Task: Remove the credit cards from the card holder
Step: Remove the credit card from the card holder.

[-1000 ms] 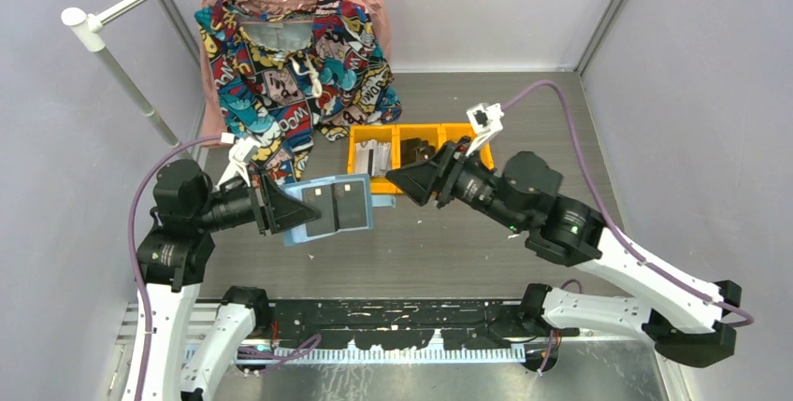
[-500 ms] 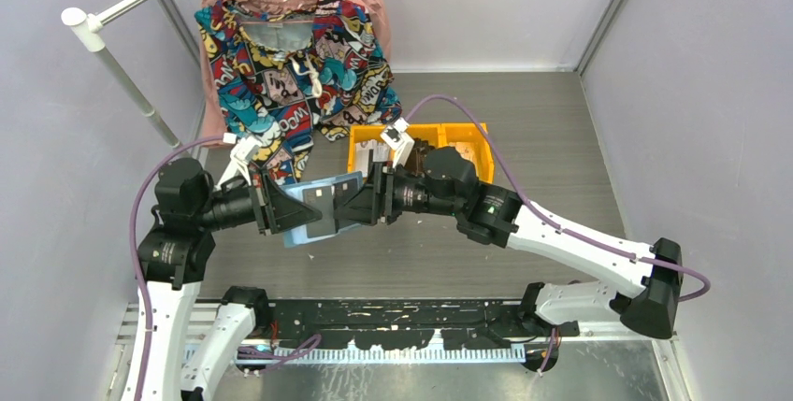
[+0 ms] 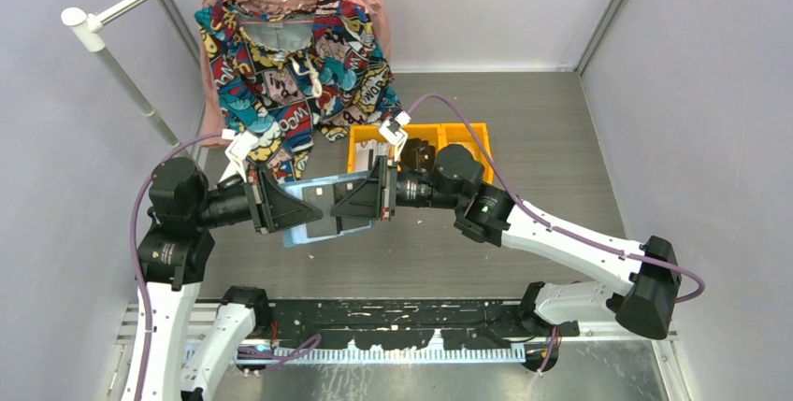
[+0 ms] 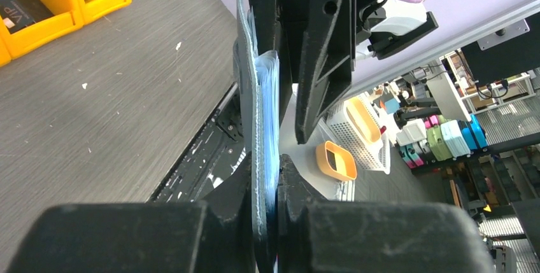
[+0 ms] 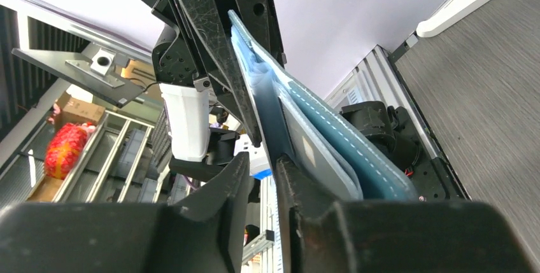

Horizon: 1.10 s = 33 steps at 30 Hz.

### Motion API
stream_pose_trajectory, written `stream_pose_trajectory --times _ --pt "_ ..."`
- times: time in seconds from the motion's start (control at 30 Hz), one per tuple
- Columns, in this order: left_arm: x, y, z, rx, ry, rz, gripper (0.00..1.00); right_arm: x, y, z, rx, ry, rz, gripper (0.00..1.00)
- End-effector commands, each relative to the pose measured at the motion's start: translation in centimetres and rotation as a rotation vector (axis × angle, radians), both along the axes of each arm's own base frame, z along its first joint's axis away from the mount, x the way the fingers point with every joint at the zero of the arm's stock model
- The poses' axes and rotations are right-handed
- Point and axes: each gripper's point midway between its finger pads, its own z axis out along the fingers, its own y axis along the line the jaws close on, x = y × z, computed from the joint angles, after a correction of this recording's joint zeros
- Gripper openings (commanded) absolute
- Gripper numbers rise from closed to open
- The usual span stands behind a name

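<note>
The teal-blue card holder [image 3: 323,212] is held open in the air above the table, with my left gripper [image 3: 281,207] shut on its left edge. Seen edge-on in the left wrist view, the card holder [image 4: 258,114] is pinched between the left gripper's [image 4: 270,177] fingers. My right gripper [image 3: 363,203] sits at its right edge. In the right wrist view, the right gripper [image 5: 262,158] still has a narrow gap between its fingers. A dark sheet edge of the card holder [image 5: 356,152] lies against the right finger. A grey card [image 5: 315,158] shows in a sleeve.
Orange bins [image 3: 465,133] holding small items stand on the table behind the right arm. A colourful shirt [image 3: 290,55] on a pink hanger hangs at the back left beside a white rail [image 3: 122,8]. Grey walls close in both sides.
The right arm swung left from near the bins to the card holder's right edge, and its jaws narrowed. The left gripper kept holding the card holder still.
</note>
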Motion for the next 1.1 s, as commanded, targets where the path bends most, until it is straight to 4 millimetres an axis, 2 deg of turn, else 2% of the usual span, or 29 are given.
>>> stream_pose_trajectory --times 0.0,0.13,0.23,0.43,0.63,0.77,0.9,1.07 --pt "0.5 0.1 0.8 0.005 -0.068 0.022 0.00 -1.3 -0.7 3.1 0.119 -0.040 0.056 0.24" --pt "0.3 0.1 0.9 0.001 -0.059 0.011 0.01 -1.0 -0.8 2.8 0.117 -0.027 0.046 0.07" --pt "-0.2 0.0 1.0 -0.006 -0.053 -0.014 0.12 -0.9 -1.1 3.0 0.129 -0.026 0.040 0.01" --pt "-1.1 -0.5 2.0 -0.084 0.020 -0.087 0.19 -0.8 -1.3 2.7 0.131 -0.025 0.028 0.01" --pt "-0.5 -0.7 2.4 -0.141 0.050 -0.094 0.20 -0.7 -1.0 2.4 0.123 -0.022 0.040 0.01" --pt "-0.6 -0.6 2.5 -0.123 0.030 -0.094 0.14 -1.1 -1.9 2.3 0.122 -0.042 0.025 0.01" --pt "-0.7 -0.6 2.6 -0.115 0.027 -0.096 0.12 -1.2 -3.2 2.0 0.113 -0.061 -0.018 0.01" --pt "-0.5 -0.6 2.8 -0.116 0.027 -0.089 0.09 -1.3 -3.3 1.7 0.116 -0.050 -0.014 0.01"
